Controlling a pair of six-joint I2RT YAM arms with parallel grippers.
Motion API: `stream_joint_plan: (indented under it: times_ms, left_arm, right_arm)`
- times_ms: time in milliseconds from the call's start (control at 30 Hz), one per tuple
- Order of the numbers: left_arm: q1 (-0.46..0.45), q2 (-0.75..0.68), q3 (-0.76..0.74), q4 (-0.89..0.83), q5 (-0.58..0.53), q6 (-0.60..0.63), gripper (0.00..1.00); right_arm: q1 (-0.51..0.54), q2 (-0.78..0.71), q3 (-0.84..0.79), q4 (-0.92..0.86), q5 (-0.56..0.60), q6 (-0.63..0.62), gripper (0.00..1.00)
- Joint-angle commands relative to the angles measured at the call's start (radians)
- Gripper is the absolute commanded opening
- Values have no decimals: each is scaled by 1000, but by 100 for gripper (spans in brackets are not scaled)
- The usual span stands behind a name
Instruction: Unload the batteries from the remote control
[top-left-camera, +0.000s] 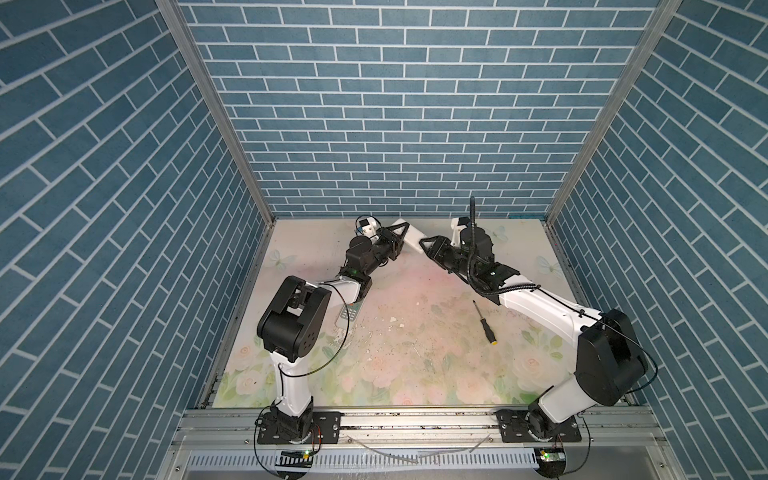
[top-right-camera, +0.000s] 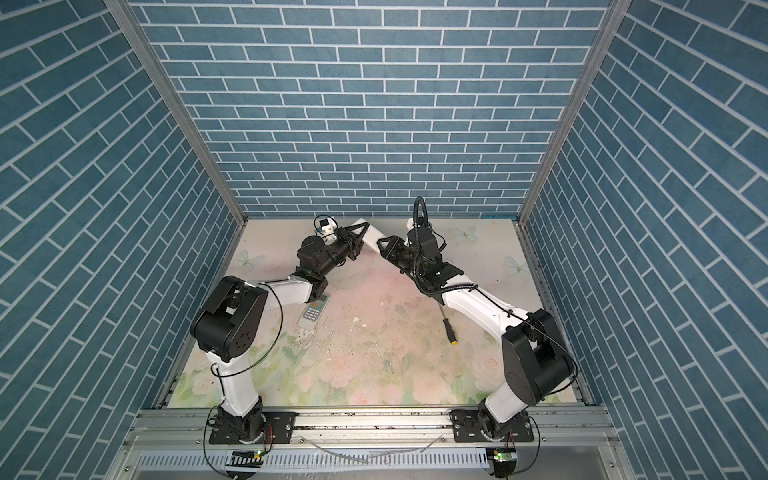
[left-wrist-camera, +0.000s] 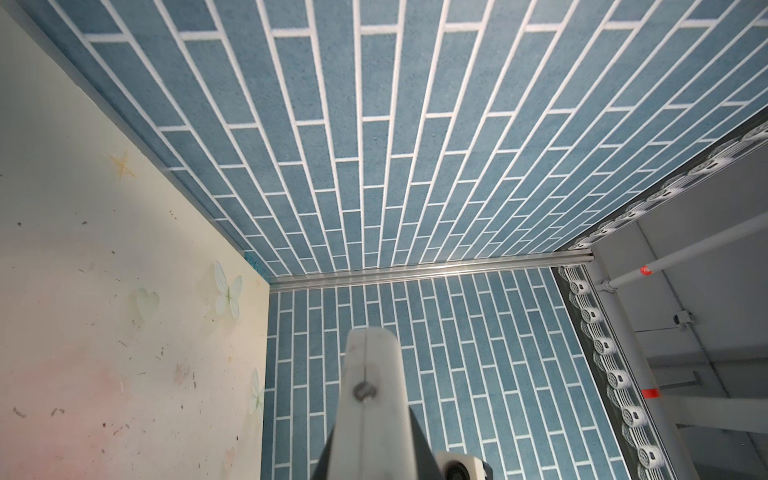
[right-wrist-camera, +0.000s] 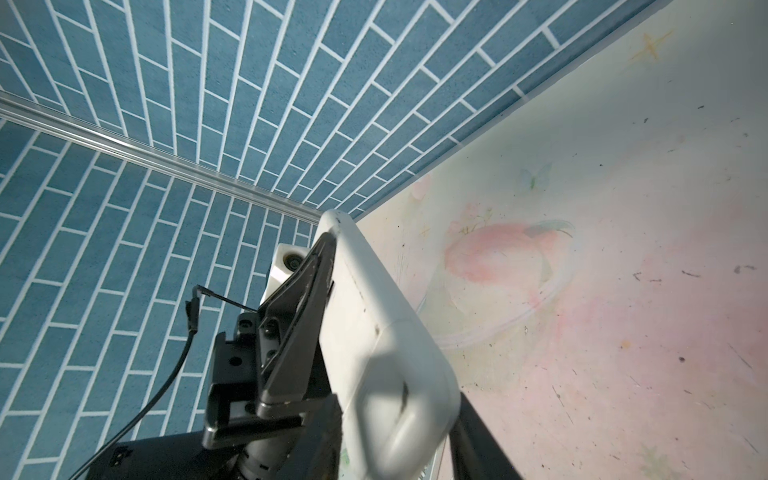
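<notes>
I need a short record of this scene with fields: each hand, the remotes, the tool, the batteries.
left hand: shut on the white remote, held above the table
right hand: at the same remote's other end, grip unclear
second remote: on the table, left side, buttons up
screwdriver: on the table, right side
batteries: none visible

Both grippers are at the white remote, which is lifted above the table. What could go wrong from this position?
1. The left gripper clamps the white remote in the air, and the right gripper's jaws stand around its other end. If the arms pull unevenly, it may slip and fall to the table.
2. No batteries and no open compartment show in any view, so a cell could drop out unseen.
</notes>
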Motion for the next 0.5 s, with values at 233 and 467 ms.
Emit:
stream_joint_plan:
  times_ms: [233, 467]
  left_arm:
    - [-11, -5, 21, 40, 19, 13, 0]
    - [-11, -5, 28, 39, 20, 18, 0]
  right_arm:
    - [4, 12, 67, -22, -1, 32, 38]
    - [4, 5, 54, -26, 5, 37, 36]
